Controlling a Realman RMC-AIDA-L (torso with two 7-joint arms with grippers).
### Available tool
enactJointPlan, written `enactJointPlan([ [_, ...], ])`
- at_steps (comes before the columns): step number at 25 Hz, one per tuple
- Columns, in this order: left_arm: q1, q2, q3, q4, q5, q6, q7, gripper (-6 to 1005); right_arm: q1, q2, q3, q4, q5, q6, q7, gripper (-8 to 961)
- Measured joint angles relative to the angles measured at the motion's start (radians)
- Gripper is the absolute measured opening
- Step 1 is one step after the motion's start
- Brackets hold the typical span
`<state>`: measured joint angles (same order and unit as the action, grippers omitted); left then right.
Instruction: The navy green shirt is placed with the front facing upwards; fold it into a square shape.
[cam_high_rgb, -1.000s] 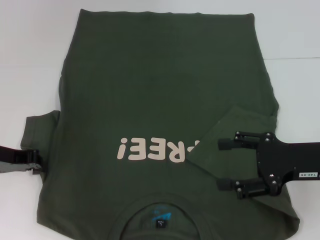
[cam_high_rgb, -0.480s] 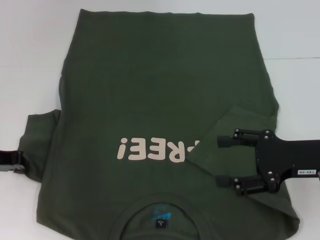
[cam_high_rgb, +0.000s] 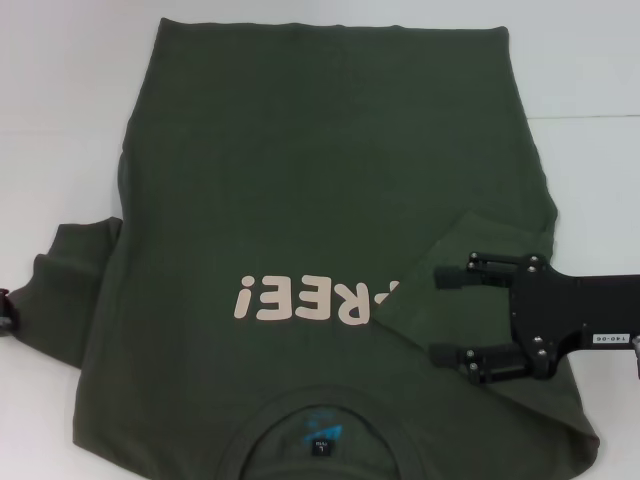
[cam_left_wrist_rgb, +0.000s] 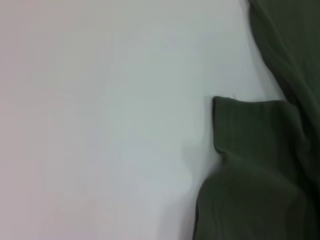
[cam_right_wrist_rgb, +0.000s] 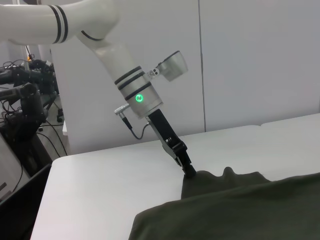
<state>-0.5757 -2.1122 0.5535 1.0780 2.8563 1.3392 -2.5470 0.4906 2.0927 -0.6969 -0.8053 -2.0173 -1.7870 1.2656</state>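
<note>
The navy green shirt (cam_high_rgb: 320, 200) lies face up on the white table (cam_high_rgb: 60, 100). Our right gripper (cam_high_rgb: 447, 318) hangs wide open and empty over its folded-in sleeve (cam_high_rgb: 470, 260). Our left gripper (cam_right_wrist_rgb: 189, 171) holds the other sleeve's edge.

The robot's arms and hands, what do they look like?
The right hand is black, with two stubby fingers, silver screws and a small white label. The left arm is shiny white with black rings, a green light and a thin cable; its left hand is slim and black.
</note>
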Motion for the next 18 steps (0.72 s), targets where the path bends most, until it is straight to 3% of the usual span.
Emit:
enactJointPlan([
  [18, 0.021, 0.006, -0.034, 0.032, 0.000, -0.079, -0.001, 104, 0.010, 0.000, 0.003, 0.014, 0.000, 0.010, 0.000, 913],
])
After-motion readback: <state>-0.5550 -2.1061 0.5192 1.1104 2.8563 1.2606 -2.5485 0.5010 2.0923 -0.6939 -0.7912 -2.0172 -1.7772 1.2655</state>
